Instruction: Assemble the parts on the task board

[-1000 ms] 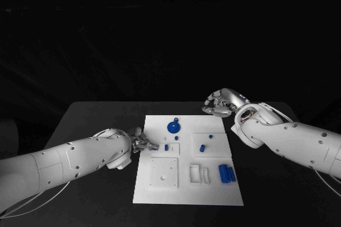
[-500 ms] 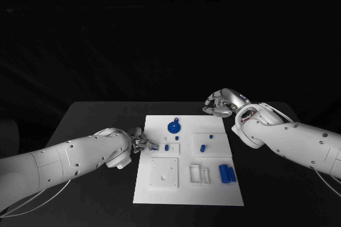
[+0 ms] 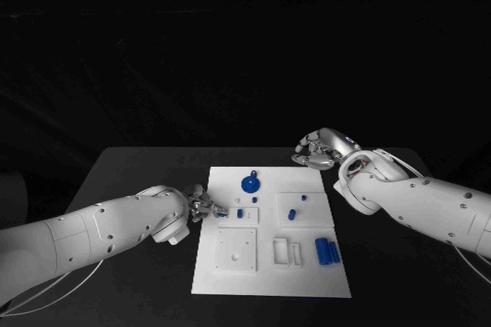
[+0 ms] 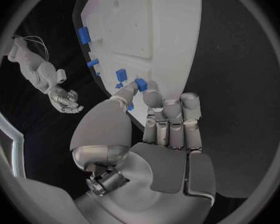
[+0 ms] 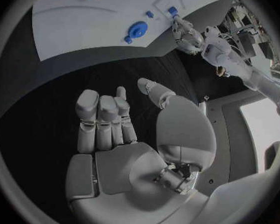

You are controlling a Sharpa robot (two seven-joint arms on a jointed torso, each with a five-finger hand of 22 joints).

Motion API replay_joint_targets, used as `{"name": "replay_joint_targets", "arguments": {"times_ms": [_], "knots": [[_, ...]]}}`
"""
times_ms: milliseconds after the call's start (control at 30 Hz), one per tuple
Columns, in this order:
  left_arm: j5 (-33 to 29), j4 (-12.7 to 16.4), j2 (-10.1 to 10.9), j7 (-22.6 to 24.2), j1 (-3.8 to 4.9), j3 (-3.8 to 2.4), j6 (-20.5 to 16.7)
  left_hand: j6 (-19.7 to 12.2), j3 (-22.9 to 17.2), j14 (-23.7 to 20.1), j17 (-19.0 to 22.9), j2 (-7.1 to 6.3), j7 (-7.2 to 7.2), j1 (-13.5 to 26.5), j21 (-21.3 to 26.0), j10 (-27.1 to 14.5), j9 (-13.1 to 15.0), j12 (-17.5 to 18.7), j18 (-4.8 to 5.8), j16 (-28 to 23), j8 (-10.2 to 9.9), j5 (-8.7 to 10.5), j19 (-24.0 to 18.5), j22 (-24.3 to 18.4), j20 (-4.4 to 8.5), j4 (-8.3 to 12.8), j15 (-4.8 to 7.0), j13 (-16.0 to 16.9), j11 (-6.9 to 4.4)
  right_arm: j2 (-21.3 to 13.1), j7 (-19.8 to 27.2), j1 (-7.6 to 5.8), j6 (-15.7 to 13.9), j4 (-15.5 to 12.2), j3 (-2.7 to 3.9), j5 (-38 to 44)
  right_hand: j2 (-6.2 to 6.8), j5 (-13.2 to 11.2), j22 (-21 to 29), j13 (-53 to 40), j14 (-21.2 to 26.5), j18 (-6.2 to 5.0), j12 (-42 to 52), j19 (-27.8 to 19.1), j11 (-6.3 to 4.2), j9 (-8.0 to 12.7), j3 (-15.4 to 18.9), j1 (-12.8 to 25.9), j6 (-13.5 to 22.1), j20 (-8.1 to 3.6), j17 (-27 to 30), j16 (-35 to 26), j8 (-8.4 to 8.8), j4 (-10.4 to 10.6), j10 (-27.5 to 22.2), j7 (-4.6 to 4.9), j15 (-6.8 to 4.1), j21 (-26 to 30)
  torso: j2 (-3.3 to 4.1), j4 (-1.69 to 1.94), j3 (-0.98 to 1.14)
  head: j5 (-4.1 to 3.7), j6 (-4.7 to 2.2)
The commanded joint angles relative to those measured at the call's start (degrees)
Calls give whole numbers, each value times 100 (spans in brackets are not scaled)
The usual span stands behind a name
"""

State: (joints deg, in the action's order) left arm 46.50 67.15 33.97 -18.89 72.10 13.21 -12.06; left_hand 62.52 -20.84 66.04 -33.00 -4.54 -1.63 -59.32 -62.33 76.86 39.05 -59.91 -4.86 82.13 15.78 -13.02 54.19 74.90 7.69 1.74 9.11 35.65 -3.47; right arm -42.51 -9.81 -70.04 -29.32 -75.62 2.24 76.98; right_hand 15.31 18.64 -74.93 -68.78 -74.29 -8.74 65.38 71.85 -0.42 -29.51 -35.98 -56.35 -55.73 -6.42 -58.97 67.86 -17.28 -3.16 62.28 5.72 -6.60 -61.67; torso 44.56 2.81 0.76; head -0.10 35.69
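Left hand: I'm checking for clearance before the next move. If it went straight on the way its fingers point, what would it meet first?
Probably the small blue part at its fingertips; the left hand appears to touch it already, at the task board edge. Depth is unclear.

The white board [image 3: 272, 231] lies flat on the table. On it, a round blue disc [image 3: 250, 183] sits near the far edge, a small blue peg [image 3: 291, 214] mid-board, and two blue cylinders [image 3: 326, 250] side by side near the board's right edge.
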Motion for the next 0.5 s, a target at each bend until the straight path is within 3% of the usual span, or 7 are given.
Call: {"name": "replay_joint_targets", "arguments": {"times_ms": [33,500], "knots": [[-242,48,-12,1,-65,38,-80,-48,-1101,69,11,324,-117,-266,-18,51,-395,-29,83,24,61,-17,39,83,652,1031,62,-18,-17,-2,53,3,21,-7,2,12,20,33,-44,8,-57,-625,-21,-3,11,-6,-1,56,2,-52,-5,-28,35,24,-47,40,3,32,-1,5,0,-2,-5],[-500,183,104,142,-52,-13,-211,92,-1301,128,42,260,-39,-27,-42,103,-105,-31,81,32,234,-189,108,85,684,1224,131,-88,-95,-6,54,3,17,-8,2,12,15,35,-45,9,-57,-625,-21,-3,12,-7,-5,52,4,-53,-6,-29,36,24,-48,41,4,34,-4,8,1,20,-35]]}}
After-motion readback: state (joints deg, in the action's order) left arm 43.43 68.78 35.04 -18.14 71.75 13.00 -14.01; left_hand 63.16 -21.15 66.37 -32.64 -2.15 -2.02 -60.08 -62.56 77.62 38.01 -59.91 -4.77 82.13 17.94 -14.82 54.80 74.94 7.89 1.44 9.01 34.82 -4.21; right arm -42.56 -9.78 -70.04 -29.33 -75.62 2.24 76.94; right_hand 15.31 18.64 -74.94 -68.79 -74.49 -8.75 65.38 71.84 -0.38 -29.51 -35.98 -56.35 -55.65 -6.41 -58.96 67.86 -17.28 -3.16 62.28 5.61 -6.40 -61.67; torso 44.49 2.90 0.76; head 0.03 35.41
